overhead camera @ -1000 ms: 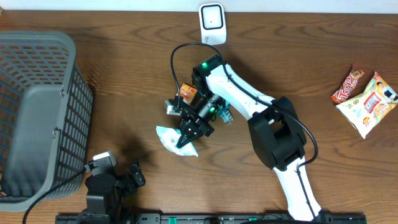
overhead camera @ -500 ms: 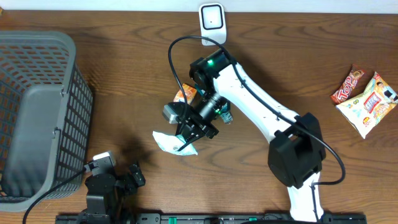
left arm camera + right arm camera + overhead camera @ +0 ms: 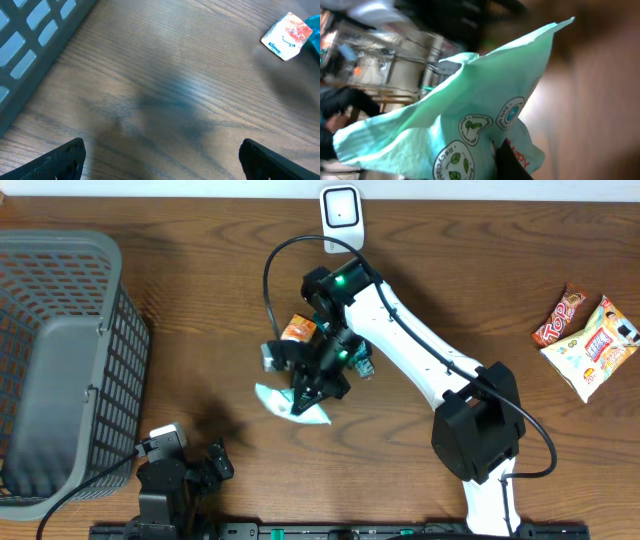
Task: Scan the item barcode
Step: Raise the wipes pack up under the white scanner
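At far left of the overhead frame a grey basket [image 3: 60, 370] sits on the wooden desk [image 3: 200, 300]. At lower left the left tool [image 3: 162, 162] hangs over bare wood, jaws spread wide. At centre the right tool [image 3: 303, 395] is clamped on a mint-green packet [image 3: 275, 400], below a small orange-and-white pack [image 3: 298, 330]. A white scanner [image 3: 340, 212] stands at top centre, and snack packs [image 3: 588, 332] lie at far right.
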{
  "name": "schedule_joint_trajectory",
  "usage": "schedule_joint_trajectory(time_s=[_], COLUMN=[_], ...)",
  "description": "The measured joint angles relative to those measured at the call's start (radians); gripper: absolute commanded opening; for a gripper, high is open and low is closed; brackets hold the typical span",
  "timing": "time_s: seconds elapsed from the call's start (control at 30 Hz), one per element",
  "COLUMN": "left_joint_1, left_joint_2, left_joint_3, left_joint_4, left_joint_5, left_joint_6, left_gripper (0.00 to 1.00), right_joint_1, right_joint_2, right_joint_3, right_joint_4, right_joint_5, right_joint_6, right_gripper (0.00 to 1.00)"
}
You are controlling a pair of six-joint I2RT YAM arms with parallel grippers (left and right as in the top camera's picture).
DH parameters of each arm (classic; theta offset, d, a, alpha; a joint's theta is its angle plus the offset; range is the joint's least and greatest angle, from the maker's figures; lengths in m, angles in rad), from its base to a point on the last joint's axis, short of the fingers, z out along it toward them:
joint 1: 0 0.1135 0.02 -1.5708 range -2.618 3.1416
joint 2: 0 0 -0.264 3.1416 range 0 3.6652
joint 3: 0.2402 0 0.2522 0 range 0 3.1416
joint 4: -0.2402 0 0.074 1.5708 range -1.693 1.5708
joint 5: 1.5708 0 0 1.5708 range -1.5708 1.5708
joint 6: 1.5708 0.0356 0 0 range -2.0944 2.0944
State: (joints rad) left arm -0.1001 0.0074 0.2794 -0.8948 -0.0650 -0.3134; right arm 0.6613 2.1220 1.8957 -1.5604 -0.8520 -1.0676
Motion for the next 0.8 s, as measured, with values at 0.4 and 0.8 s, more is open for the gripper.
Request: schedule_joint_trajectory(time_s=[0.4, 0.8], left_joint_1=[0.000, 0.000], left_joint_2=[0.000, 0.000], left_joint_3=[0.000, 0.000], left_joint_4=[0.000, 0.000], left_joint_5=[0.000, 0.000], left_joint_6=[0.000, 0.000], left_gripper=[0.98, 0.98], right_joint_1=[-0.010, -0.169], right_joint_2=[0.000, 0.017], right_joint_3=[-0.006, -0.007], right_joint_4=[0.490, 0.902], right_joint_5=[1.057, 1.164], right_joint_6=[0.993, 0.966], right_gripper=[0.01, 0.01])
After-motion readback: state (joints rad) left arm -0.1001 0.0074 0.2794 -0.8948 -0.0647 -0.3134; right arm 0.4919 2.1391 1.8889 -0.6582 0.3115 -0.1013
